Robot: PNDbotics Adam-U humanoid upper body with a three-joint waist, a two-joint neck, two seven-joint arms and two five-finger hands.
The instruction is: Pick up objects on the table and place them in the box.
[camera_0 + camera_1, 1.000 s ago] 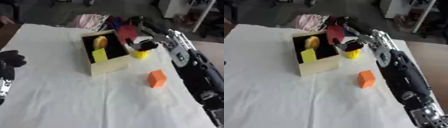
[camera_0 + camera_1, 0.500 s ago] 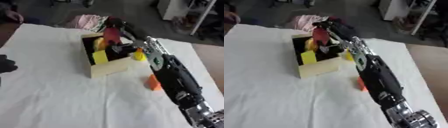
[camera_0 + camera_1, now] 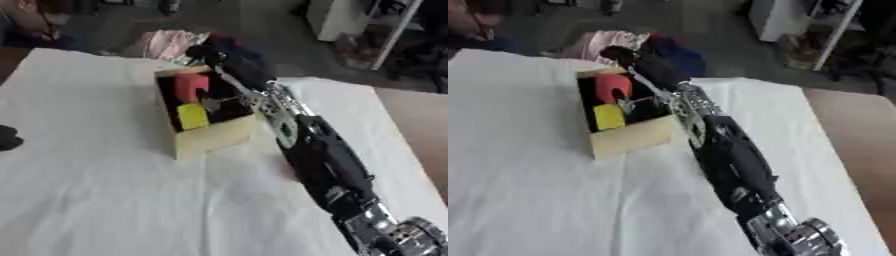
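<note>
Box (image 3: 208,140) of pale cardboard, red block (image 3: 190,86), yellow block (image 3: 192,116) inside, right hand (image 3: 229,64) open.

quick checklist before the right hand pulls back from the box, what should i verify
1. Right hand is over the box opening: ok, it hovers above the box.
2. Red object is inside the box: ok, it sits in the far part.
3. Yellow object is inside the box: ok, just in front of the red one.
4. Right hand has let go of what it carried: ok, its fingers are open and the red object rests in the box.
5. Box stands upright on the white tabletop: ok.
6. Left hand is away from the box: ok, only a dark part shows at the left edge.
</note>
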